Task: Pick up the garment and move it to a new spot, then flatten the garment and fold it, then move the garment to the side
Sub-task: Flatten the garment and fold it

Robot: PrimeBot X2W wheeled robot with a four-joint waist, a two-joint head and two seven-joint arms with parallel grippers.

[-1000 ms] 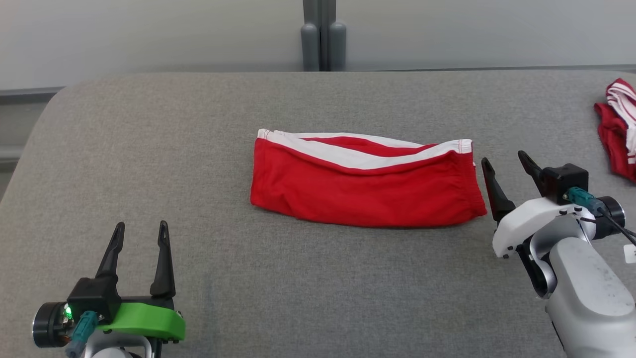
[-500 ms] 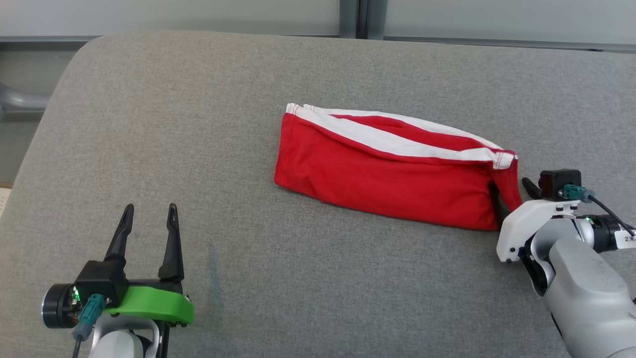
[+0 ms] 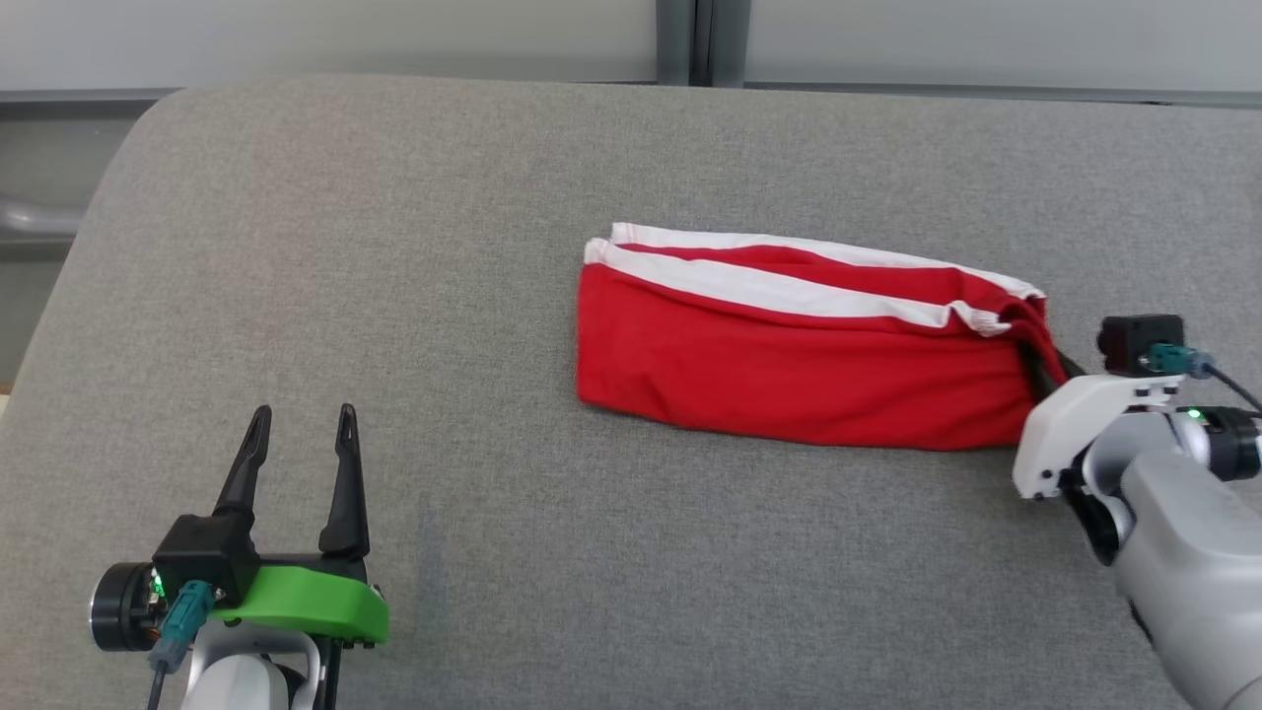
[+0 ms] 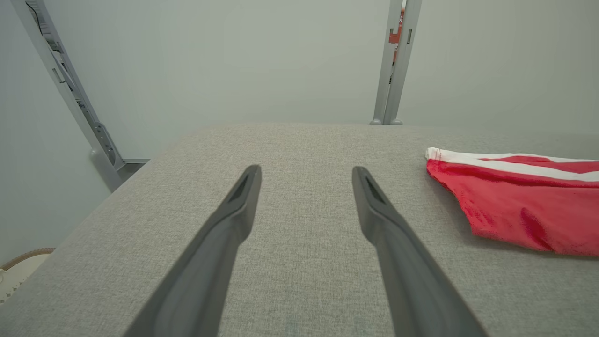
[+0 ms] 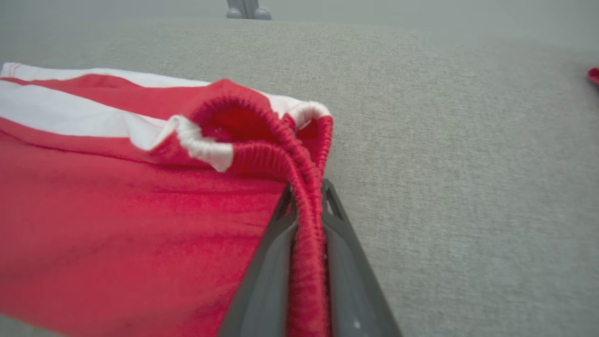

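We are noting a grey padded table [image 3: 345, 247]. The red garment [image 3: 789, 380] is lying folded right of centre, elastic edge [image 5: 299, 164] bunching where our right gripper [image 3: 1045, 367] is pinching it, likely for folding over. Our left gripper [image 3: 301, 449] is idling wide, well apart. Right wrist view is showing that clamp; head view is obscuring it.

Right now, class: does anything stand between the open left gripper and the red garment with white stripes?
Nothing visible does. Between the left gripper and the red garment with white stripes lies bare grey fabric surface. The right gripper is shut on the garment's elastic end.
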